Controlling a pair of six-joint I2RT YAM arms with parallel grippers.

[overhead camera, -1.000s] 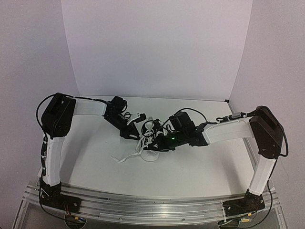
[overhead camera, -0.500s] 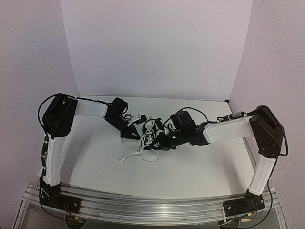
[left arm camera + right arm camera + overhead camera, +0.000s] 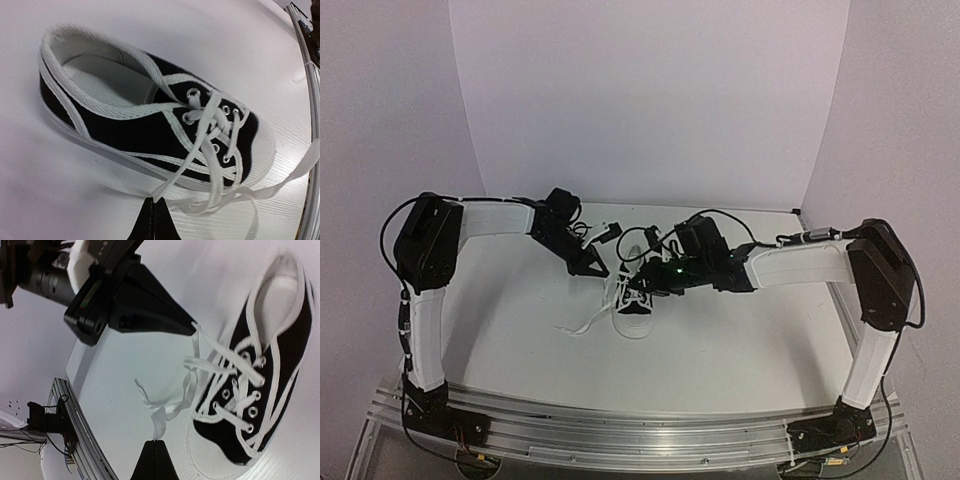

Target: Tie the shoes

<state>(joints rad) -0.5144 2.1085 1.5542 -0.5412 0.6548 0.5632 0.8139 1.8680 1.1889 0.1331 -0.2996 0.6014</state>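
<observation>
The black sneaker (image 3: 636,297) with a white toe cap stands mid-table, toe toward the near edge. It also shows in the left wrist view (image 3: 145,125) and the right wrist view (image 3: 265,385). My left gripper (image 3: 599,270) is just left of the shoe. In its own view it (image 3: 153,201) is shut on a white lace (image 3: 192,157) running up to the top eyelets. My right gripper (image 3: 656,278) is over the shoe's right side. In its own view it (image 3: 159,442) is shut on another lace strand (image 3: 160,421), and the left gripper (image 3: 193,330) shows pinching its lace there.
A loose lace end (image 3: 576,328) trails on the table left of the toe cap. The metal rail (image 3: 620,430) runs along the near edge. White walls stand behind and at the sides.
Both grippers have moved toward the back of the table, the left newly shut on its lace, the right keeping its own. The laces are drawn tighter above the shoe. The shoe has shifted slightly.
</observation>
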